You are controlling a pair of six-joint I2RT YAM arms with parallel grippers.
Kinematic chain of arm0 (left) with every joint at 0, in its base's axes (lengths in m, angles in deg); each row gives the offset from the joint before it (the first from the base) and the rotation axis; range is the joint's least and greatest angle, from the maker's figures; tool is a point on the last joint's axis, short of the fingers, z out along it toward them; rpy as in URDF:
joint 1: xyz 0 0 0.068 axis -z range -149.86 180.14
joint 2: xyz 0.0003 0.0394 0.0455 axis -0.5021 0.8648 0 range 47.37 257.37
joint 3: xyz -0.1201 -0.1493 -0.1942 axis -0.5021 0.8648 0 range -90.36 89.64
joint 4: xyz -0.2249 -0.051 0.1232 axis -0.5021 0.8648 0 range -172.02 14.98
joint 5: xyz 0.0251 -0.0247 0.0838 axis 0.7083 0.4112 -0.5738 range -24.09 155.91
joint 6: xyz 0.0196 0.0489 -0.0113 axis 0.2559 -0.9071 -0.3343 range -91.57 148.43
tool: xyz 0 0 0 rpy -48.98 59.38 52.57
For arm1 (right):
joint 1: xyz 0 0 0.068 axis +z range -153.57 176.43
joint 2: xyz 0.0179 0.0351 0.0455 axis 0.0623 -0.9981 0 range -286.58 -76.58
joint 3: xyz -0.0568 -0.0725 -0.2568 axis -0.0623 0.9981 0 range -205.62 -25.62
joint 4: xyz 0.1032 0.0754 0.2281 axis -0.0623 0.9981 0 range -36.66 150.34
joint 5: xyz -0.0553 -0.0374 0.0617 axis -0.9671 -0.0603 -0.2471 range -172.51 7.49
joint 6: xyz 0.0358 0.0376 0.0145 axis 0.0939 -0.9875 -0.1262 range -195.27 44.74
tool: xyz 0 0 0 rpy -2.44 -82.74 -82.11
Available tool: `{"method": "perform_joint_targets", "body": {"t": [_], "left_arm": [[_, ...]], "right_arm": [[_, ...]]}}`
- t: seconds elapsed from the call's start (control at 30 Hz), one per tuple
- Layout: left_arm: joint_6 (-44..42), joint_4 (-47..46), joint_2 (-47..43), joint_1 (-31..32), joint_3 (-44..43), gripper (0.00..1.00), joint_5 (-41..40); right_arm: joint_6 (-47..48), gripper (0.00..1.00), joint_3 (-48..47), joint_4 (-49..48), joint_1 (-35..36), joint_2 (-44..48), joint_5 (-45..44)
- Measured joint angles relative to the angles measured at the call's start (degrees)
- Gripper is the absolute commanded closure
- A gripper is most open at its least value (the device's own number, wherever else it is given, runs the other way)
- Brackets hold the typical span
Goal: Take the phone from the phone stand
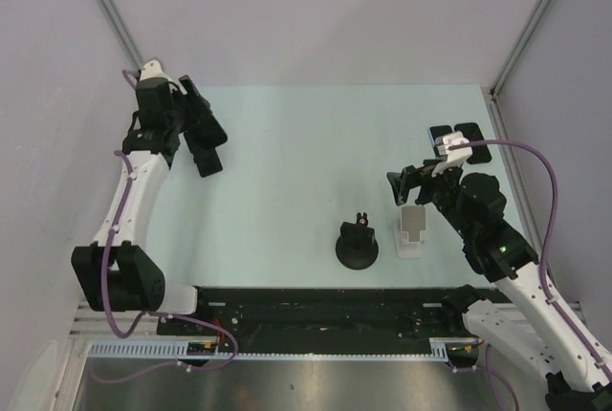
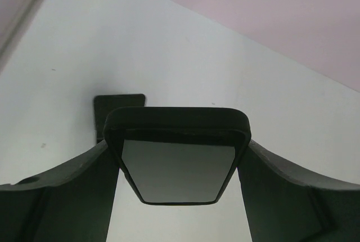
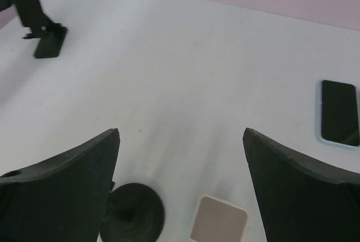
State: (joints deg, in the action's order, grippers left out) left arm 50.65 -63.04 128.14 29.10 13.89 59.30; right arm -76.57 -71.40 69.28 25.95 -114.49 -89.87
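Observation:
A black-cased phone [image 2: 179, 166] sits crosswise between the fingers of my left gripper [image 2: 179, 152], which is shut on its two side edges. From above, that gripper [image 1: 199, 134] holds the phone [image 1: 208, 151] over the table's back left. The small black folding phone stand [image 2: 117, 107] shows just beyond the phone's far edge. In the right wrist view this stand [image 3: 40, 25] has a bare back plate. My right gripper [image 1: 406, 184] hangs open at mid right, its jaws wide with nothing between them [image 3: 181, 135].
A round black stand [image 1: 357, 245] and a white stand [image 1: 413, 231] with a beige plate [image 3: 218, 219] sit below the right gripper. Two dark phones [image 1: 454, 134] lie at the back right; one, in a pale blue case [image 3: 339, 112], lies flat. Walls close in on both sides.

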Motion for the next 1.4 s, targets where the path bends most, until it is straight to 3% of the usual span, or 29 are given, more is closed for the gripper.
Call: {"method": "perform_joint_targets", "body": {"t": [0.23,0.4,0.63,1.03,1.13,1.4], "left_arm": [[8.6,1.8,-7.0,1.3,3.8,1.0,12.6],[13.2,2.6,-9.8,7.2,6.5,1.0,16.4],[17.9,3.1,-11.6,15.3,7.1,0.99,19.5],[20.5,3.0,-16.5,20.3,7.6,0.98,20.6],[21.0,2.7,-17.6,20.7,8.2,0.97,20.7],[21.4,2.4,-19.3,21.5,10.3,0.96,20.9]], "right_arm": [[-7.8,0.06,0.0,-9.1,0.4,-7.6,14.1],[-12.7,0.07,-0.2,-18.2,4.8,-15.2,20.7],[-14.1,0.1,-2.6,-25.3,13.4,-25.1,22.9],[-12.0,0.21,-7.0,-34.4,19.1,-36.6,21.7],[-11.3,0.31,-7.9,-36.1,19.8,-38.3,21.2],[-10.4,0.85,-8.6,-39.9,20.8,-41.1,20.9]]}}
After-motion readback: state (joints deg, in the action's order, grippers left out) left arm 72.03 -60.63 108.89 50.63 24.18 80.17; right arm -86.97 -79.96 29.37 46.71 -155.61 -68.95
